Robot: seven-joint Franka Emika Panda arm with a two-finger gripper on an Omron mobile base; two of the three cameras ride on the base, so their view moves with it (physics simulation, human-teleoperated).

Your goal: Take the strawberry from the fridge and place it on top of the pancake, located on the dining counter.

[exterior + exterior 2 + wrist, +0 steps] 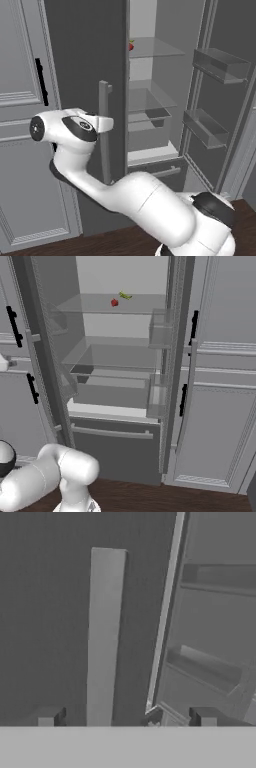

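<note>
So the gripper [126, 716] has its two finger tips spread wide apart with nothing between them, sitting right in front of the fridge [85, 60]. In the hand view the pale bar handle [104, 637] of the closed left door runs up the frame to the right of the left tip, not touching either one. The door's edge is just to the right of it, and past that you can see into the open compartment with its glass shelves [202, 662]. From the left base view the hand is up near that same handle, with the arm bent back low toward the base. The strawberry [114, 302] sits on the upper glass shelf inside the fridge, near a small yellow-green item [125, 295], well above the hand.
</note>
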